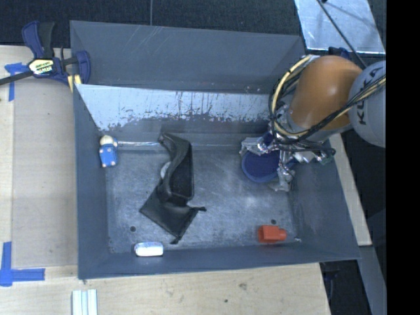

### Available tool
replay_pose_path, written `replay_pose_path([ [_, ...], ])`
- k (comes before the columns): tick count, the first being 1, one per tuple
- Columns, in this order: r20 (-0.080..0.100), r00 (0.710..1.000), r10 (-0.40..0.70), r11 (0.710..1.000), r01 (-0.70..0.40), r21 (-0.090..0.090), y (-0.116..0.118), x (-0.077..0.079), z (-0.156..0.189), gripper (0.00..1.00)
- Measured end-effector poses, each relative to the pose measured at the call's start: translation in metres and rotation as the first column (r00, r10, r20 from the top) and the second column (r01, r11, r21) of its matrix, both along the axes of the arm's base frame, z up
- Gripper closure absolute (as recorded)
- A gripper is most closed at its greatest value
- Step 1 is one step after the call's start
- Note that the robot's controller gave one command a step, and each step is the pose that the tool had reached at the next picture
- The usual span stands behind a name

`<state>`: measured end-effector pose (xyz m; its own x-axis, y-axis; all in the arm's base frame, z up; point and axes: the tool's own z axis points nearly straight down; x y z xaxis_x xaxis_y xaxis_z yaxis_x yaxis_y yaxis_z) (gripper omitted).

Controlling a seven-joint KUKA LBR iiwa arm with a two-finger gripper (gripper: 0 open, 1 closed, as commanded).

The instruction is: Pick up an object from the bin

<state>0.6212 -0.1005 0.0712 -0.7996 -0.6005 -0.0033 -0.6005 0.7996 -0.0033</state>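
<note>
grey bin (pixel 197 113), tool (pixel 281 176) low at its right end.
blue disc (pixel 256 168) lies just left of tool, seemingly touching; tool's spread cannot be told.

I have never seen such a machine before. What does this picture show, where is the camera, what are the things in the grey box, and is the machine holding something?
This is a robot arm; the orange dome and the cables are parts of it. It reaches in from the right, and at its end is a gripper, its hand. The one camera looks down on a grey metal bin from above, somewhat sideways. In the bin lie a blue round thing right at the gripper, a black crumpled thing in the middle, a small blue and white figure at the left, and a white oblong piece and a red block by the near wall. Whether anything is held cannot be seen.
</note>
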Motion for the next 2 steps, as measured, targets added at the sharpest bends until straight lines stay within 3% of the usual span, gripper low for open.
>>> replay_pose_path([
  [1,0.001,1.000,0.002,1.000,-0.002,0.002,0.003,0.001,0.000,1.00],
  [2,0.006,0.999,0.034,0.999,-0.034,-0.001,0.010,-0.047,0.170,1.00],
])
